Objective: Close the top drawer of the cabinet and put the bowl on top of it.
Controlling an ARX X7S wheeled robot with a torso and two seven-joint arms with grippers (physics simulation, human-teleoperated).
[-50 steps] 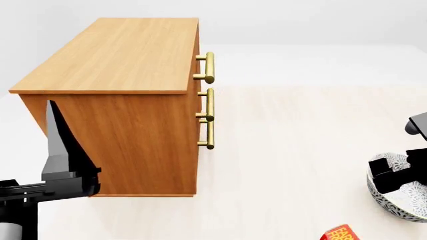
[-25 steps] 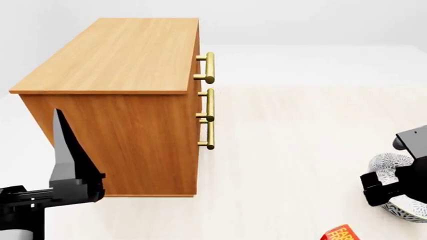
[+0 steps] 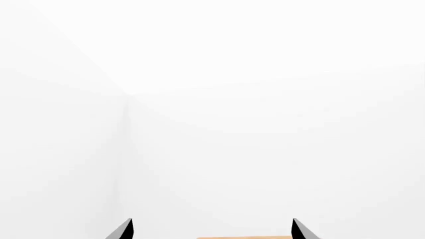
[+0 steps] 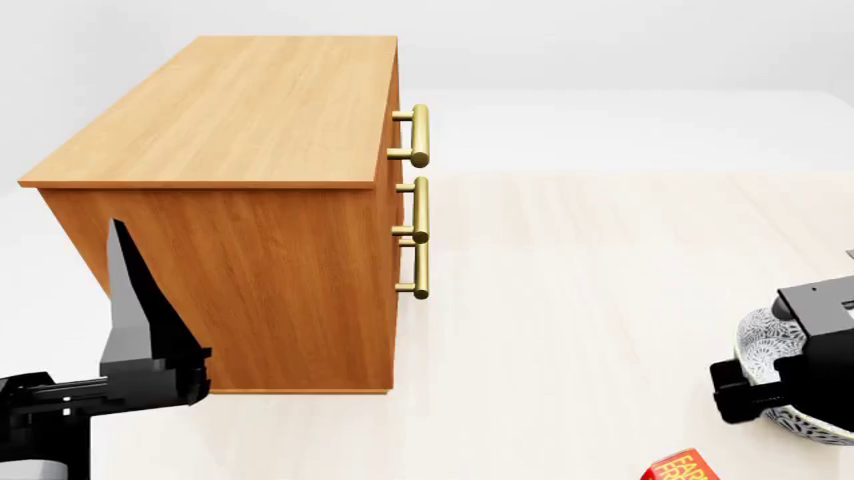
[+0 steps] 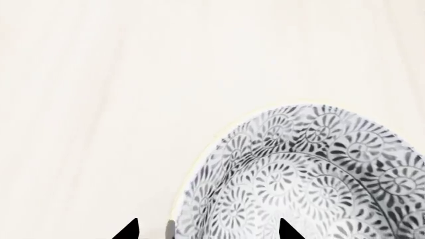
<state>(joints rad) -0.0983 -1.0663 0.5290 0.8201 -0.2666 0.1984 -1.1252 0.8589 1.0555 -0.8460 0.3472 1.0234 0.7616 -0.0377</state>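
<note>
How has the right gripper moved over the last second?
Yes. In the head view the right gripper has shifted down and slightly left over the bowl.

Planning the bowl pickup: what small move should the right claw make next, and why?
Probably lower the right claw a little onto the bowl rim and close. Its fingertips appear open, straddling the near rim, and all three drawers look flush with the cabinet.

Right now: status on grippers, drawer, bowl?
Left gripper open, empty, beside cabinet. Right gripper open over bowl rim, no grasp visible. Top drawer looks shut. Cabinet top bare.
</note>
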